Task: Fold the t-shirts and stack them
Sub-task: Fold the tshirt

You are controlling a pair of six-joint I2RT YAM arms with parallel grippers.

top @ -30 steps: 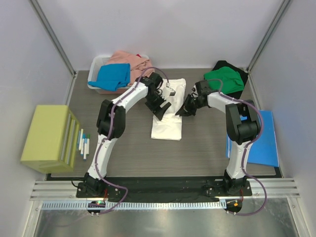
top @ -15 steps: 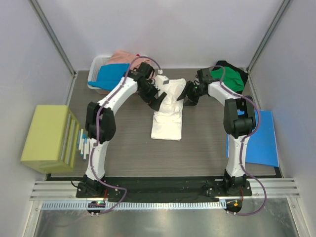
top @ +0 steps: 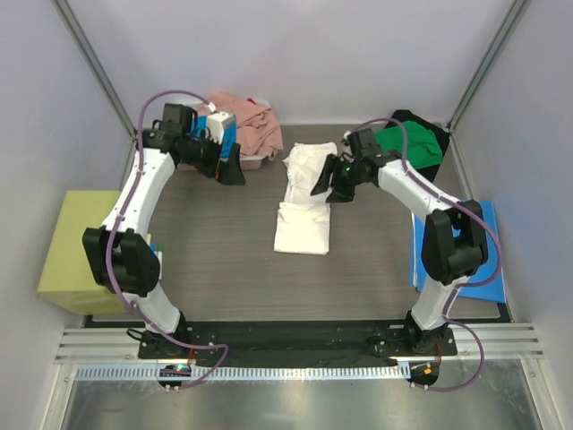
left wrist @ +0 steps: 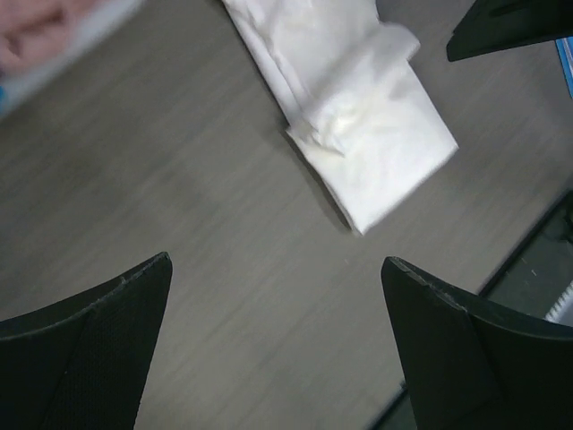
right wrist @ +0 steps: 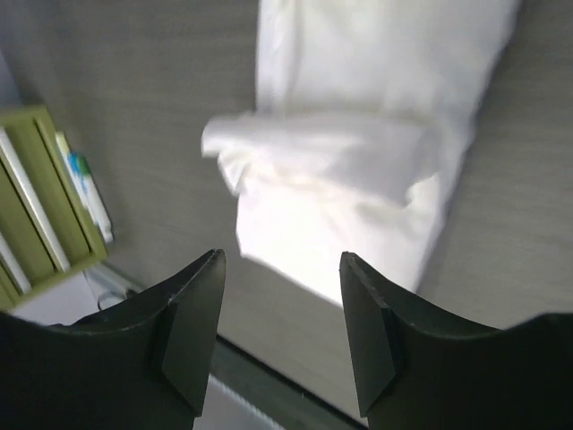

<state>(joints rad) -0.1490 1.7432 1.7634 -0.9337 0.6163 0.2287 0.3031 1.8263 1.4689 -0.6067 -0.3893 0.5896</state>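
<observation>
A white t-shirt [top: 303,204] lies folded lengthwise in the middle of the table, its near half doubled over. It also shows in the upper part of the left wrist view [left wrist: 363,112] and fills the right wrist view [right wrist: 358,175]. My left gripper [top: 233,170] hangs wide open over bare table beside the basket, left of the shirt, its jaws [left wrist: 276,262] empty. My right gripper [top: 329,188] is open at the shirt's right edge, holding nothing [right wrist: 280,257]. A green t-shirt [top: 407,143] rests on a black one [top: 431,167] at the back right. Pink [top: 249,124] and blue [top: 229,141] t-shirts lie in the basket.
The white basket [top: 255,162] stands at the back left, mostly hidden by my left arm. A flat blue folder [top: 479,255] lies at the right edge. A yellow-green organiser [top: 85,246] with markers [top: 152,255] beside it stands on the left.
My left gripper has opened and swung left, away from the white t-shirt, to the basket. My right gripper has opened, let go of the shirt and stays at its right edge.
</observation>
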